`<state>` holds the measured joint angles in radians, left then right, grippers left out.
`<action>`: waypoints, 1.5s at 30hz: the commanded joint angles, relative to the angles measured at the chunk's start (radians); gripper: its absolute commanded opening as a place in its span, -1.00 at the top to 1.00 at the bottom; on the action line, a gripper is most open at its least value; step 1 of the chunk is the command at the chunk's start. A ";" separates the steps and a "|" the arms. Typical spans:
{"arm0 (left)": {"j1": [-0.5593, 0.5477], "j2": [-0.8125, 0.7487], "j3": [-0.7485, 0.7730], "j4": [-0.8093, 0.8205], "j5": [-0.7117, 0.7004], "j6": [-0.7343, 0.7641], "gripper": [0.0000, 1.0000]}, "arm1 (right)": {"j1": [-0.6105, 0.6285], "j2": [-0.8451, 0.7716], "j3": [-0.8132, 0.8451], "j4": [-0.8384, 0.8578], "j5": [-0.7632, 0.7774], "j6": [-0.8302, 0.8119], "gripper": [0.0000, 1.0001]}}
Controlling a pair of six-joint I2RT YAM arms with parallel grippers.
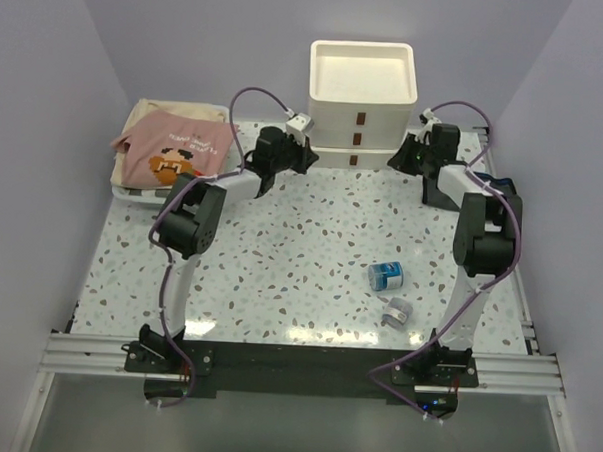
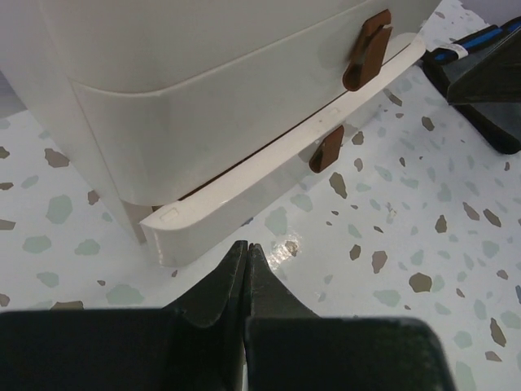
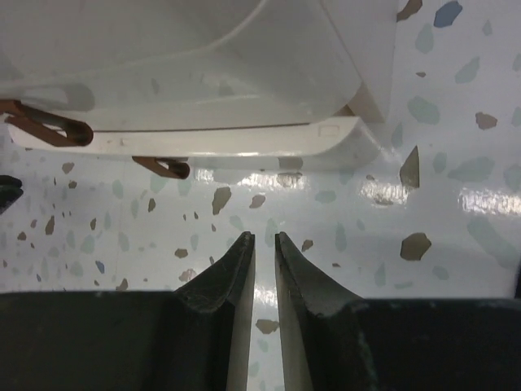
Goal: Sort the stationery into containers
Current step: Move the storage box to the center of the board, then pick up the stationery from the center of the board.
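The cream-white drawer unit (image 1: 362,99) stands at the back centre, its bottom drawer (image 2: 244,195) pulled out a little; this drawer also shows in the right wrist view (image 3: 203,142). My left gripper (image 1: 309,158) (image 2: 247,244) is shut and empty, just before the drawer's left corner. My right gripper (image 1: 396,160) (image 3: 264,236) is shut to a narrow slit, empty, before the right corner. A blue roll (image 1: 385,276) and a grey roll (image 1: 397,311) lie on the table at front right. The dark pouch (image 2: 480,90) with a blue pen (image 2: 468,47) lies right of the unit.
A white basket with a pink cloth (image 1: 169,155) sits at the back left. The drawers have small brown handles (image 2: 329,149). Lilac walls close in the speckled table (image 1: 280,265) on three sides.
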<state>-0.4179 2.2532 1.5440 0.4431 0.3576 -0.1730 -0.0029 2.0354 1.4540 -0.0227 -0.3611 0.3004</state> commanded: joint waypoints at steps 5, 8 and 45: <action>0.008 0.098 0.129 0.057 -0.081 0.012 1.00 | 0.006 0.081 0.141 0.063 -0.003 0.052 0.61; 0.010 0.114 0.149 0.066 -0.123 0.013 1.00 | 0.006 0.098 0.154 0.076 0.010 0.059 0.62; -0.010 -0.645 -0.582 -0.333 -0.140 0.230 -0.57 | 0.173 -0.478 -0.200 -1.062 -0.219 -1.528 -0.66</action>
<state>-0.4229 1.6520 0.9718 0.1116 0.2577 -0.0013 0.1078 1.6356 1.3483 -0.9203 -0.6422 -0.9092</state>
